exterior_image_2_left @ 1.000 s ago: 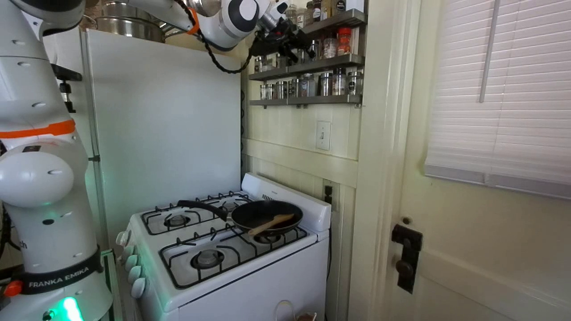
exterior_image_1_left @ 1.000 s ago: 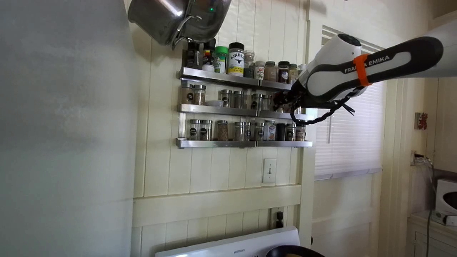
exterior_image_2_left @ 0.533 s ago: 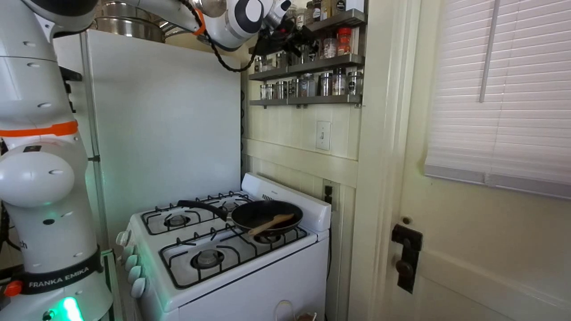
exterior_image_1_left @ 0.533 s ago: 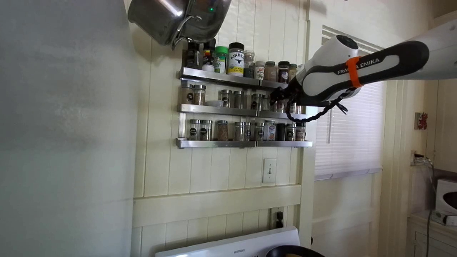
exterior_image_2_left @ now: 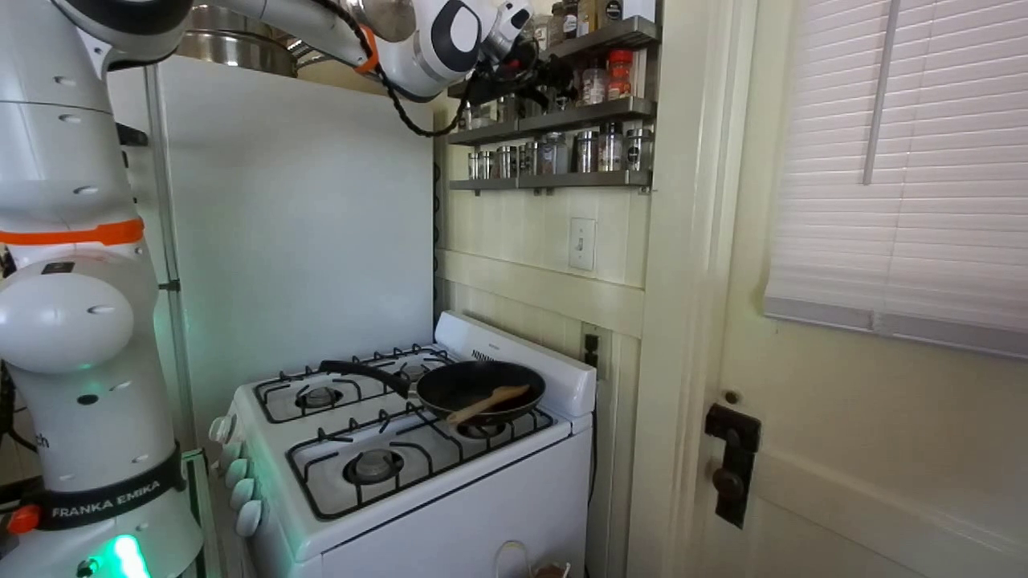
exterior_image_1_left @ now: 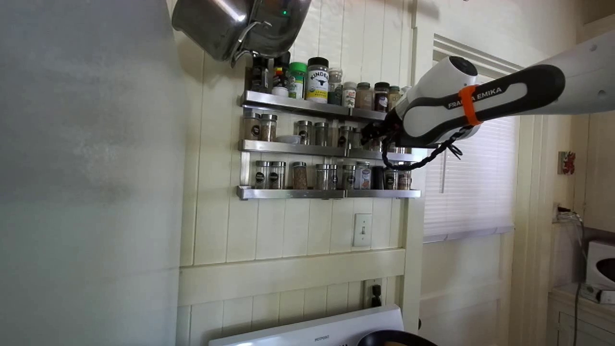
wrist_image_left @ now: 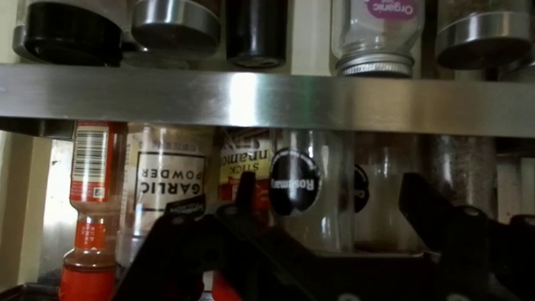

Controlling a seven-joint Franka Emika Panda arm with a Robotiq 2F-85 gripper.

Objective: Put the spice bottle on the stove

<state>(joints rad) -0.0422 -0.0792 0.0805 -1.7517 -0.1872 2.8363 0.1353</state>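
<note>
Grasp alignment seems the step — jaws wide, the Rosemary bottle (wrist_image_left: 315, 192) toward nine o'clock of mid-gap in the wrist view — next likely needing centring before closing.

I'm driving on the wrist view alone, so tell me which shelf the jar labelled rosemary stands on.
Observer: The middle shelf: an exterior view shows one more above it and one more below.
Operator: Good. Now look at the stove and report anything I should steer around when setting down.
Observer: In an exterior view a black pan sits on it, toward the back, so I'd probably keep away from that spot.
</note>
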